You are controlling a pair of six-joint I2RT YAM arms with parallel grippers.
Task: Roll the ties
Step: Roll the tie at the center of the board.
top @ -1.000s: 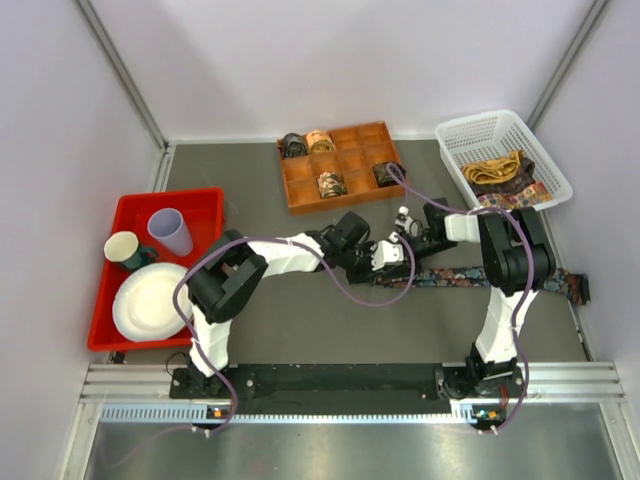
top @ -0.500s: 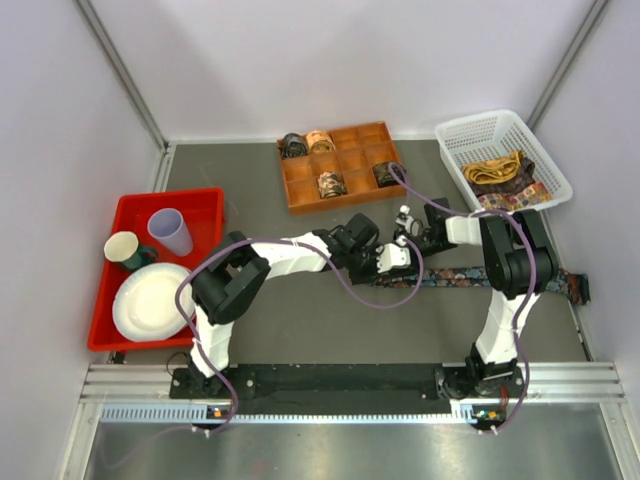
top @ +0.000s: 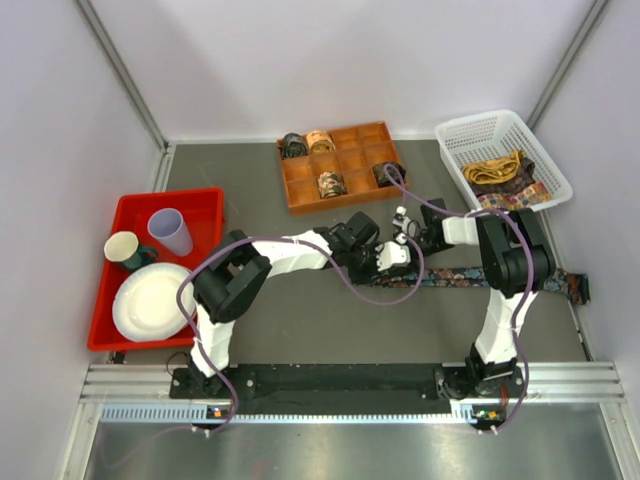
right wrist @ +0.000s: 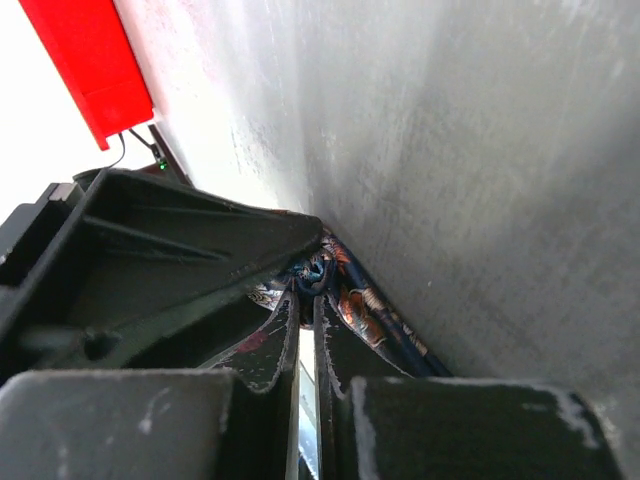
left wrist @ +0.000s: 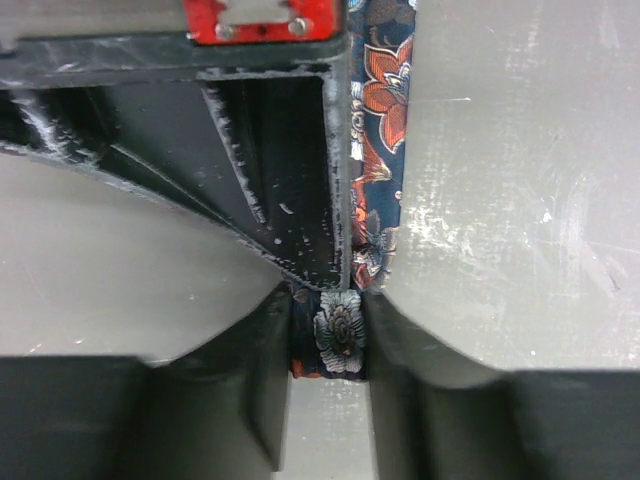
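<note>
A dark floral tie (top: 480, 276) lies flat across the table's right half. Its left end is between both grippers at mid-table. My left gripper (top: 388, 257) is partly open around that end. In the left wrist view (left wrist: 330, 350) a flower-patterned fold of the tie (left wrist: 340, 335) fills the gap between the fingers, and the strip (left wrist: 380, 110) runs upward past the right gripper's black finger (left wrist: 280, 150). My right gripper (top: 402, 228) meets it from the far side. Its fingers (right wrist: 307, 300) are almost closed, tips pinching bunched tie fabric (right wrist: 365, 305).
An orange compartment box (top: 340, 204) at the back holds several coiled ties (top: 331, 184). A white basket (top: 455, 130) at back right holds loose gold and brown ties (top: 500, 172). A red tray (top: 170, 196) on the left holds two cups and a plate (top: 150, 300).
Both grippers have stayed almost in place, still on the tie's end. The rest of the tie lies as before.
</note>
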